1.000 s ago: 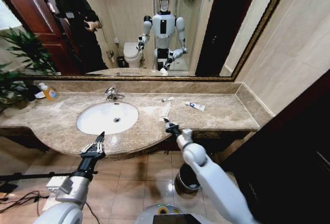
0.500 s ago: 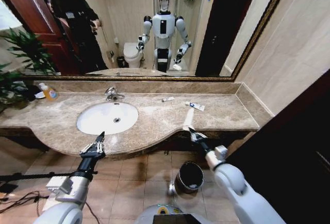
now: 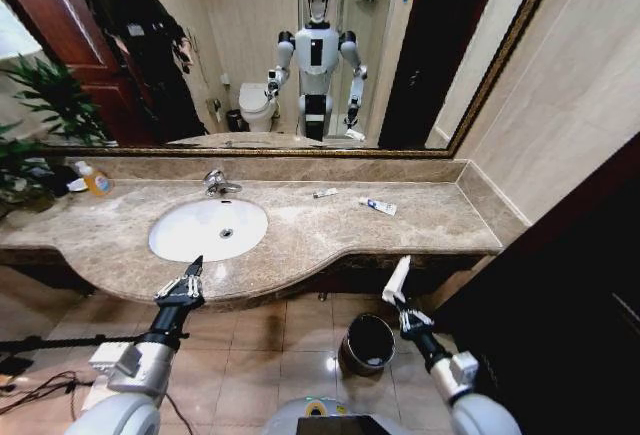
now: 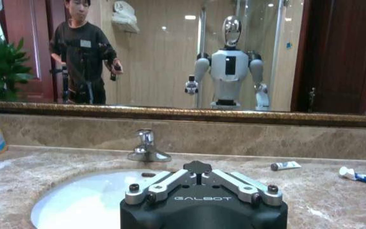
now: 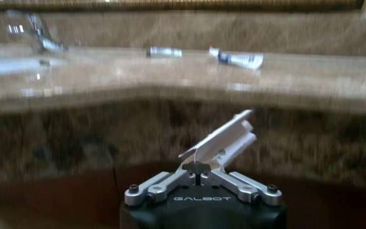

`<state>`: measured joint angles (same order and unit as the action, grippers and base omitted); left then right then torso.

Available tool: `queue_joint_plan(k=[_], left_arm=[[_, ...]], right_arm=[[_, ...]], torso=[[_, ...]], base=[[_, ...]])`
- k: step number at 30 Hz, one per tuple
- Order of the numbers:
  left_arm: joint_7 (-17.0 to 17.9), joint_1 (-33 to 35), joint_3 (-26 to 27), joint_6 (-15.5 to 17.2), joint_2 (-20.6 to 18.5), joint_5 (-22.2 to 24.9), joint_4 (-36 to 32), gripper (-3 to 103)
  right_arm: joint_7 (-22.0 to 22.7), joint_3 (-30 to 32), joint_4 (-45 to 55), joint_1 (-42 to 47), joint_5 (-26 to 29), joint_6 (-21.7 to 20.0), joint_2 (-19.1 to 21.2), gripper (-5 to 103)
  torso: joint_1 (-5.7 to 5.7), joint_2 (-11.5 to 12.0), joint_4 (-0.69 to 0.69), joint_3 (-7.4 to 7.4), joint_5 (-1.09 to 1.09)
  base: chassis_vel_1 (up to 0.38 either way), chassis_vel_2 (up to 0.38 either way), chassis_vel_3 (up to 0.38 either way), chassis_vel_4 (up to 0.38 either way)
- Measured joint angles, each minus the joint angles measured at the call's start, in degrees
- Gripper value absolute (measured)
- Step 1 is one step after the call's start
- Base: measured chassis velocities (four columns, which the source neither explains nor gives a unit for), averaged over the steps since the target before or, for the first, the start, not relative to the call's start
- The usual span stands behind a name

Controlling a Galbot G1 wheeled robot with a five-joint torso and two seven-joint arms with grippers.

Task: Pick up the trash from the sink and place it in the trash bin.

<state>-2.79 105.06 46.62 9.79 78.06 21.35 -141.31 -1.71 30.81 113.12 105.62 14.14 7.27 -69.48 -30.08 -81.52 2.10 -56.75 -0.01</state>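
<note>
Gripping a white tube (image 3: 396, 281) in my right gripper (image 3: 402, 307), fingers pinched on its lower end, I hold it tilted by the counter edge, higher than and to the right of the trash bin (image 3: 366, 343) at lower centre of the head view. My left gripper (image 3: 186, 281) hangs closed and empty by the counter edge below the sink (image 3: 208, 229). Two more tubes (one small (image 3: 325, 193), one white-and-blue (image 3: 378, 205)) lie on the countertop (image 3: 300, 240), right of the basin
</note>
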Motion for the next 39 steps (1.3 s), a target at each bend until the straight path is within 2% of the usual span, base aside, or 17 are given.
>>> queue_joint_plan(k=[6,9,13,14,16,18,21,22,24,25,30,38,39], left_arm=[[0.0,0.0,0.0,0.0,0.0,0.0,0.0,0],[0.0,0.0,0.0,0.0,0.0,0.0,0.0,0],[0.0,0.0,0.0,0.0,0.0,0.0,0.0,0],[0.0,0.0,0.0,0.0,0.0,0.0,0.0,0],[0.0,0.0,0.0,0.0,0.0,0.0,0.0,0],[0.0,0.0,0.0,0.0,0.0,0.0,0.0,0],[0.0,0.0,0.0,0.0,0.0,0.0,0.0,0],[0.0,0.0,0.0,0.0,0.0,0.0,0.0,0],[0.0,0.0,0.0,0.0,0.0,0.0,0.0,0],[0.0,0.0,0.0,0.0,0.0,0.0,0.0,0],[0.0,0.0,0.0,0.0,0.0,0.0,0.0,0],[0.0,0.0,0.0,0.0,0.0,0.0,0.0,0],[0.0,0.0,0.0,0.0,0.0,0.0,0.0,0]], right_arm=[[0.0,-1.8,-7.9,-3.2,-3.7,0.9,-3.0,0],[0.6,-3.2,-17.2,-8.6,-6.2,1.5,-5.2,0],[1.4,-4.6,-23.0,-12.4,-6.8,1.9,-5.7,0],[1.7,-5.9,-28.0,-15.1,-6.9,2.6,-5.7,0],[1.7,-6.2,-29.7,-16.0,-7.0,2.9,-5.8,0],[1.2,-6.6,-36.7,-19.6,-8.2,4.1,-7.1,0],[1.1,-6.6,-37.8,-20.2,-8.4,4.2,-7.4,0],[0.6,-6.4,-42.7,-22.6,-9.1,4.8,-8.4,0],[0.6,-6.3,-43.9,-23.4,-9.2,5.0,-8.5,0],[0.3,-6.6,-48.5,-26.1,-9.3,5.6,-8.6,0],[0.2,-6.8,-59.0,-32.1,-9.9,6.9,-9.5,0],[-0.6,-7.4,-63.2,-34.9,-9.6,5.7,-10.8,0],[-0.6,-7.4,-63.2,-35.0,-9.6,5.5,-11.1,-3]], torso=[[0.0,0.0,0.0,0.0,0.0],[0.0,0.0,0.01,0.0,0.01],[0.0,0.0,0.01,0.0,0.01],[-0.01,0.0,0.01,-0.01,-0.02],[-0.01,0.0,0.01,0.0,0.0],[-0.01,0.0,0.01,-0.01,0.01],[-0.01,0.0,0.0,-0.01,-0.01],[-0.01,0.0,0.0,-0.01,0.01],[-0.01,0.0,0.01,-0.01,0.01],[-0.01,0.0,0.01,-0.01,0.0],[-0.01,0.0,0.01,-0.01,0.01],[-0.01,0.0,0.0,-0.01,0.01],[-0.01,0.0,0.01,-0.01,0.0]], base=[[0.0,0.0,0.0,0.0],[0.0,0.0,0.0,0.0],[0.0,0.0,0.0,0.0],[0.0,0.0,0.0,0.0],[0.0,0.0,0.0,0.0],[0.0,0.0,0.0,0.0],[0.0,0.0,0.0,0.0],[0.0,0.0,0.0,0.0],[0.0,0.0,0.0,0.0],[0.0,0.0,0.0,0.0],[0.0,0.0,0.0,0.0],[0.0,0.0,0.0,0.0],[0.0,0.0,0.0,0.0]])
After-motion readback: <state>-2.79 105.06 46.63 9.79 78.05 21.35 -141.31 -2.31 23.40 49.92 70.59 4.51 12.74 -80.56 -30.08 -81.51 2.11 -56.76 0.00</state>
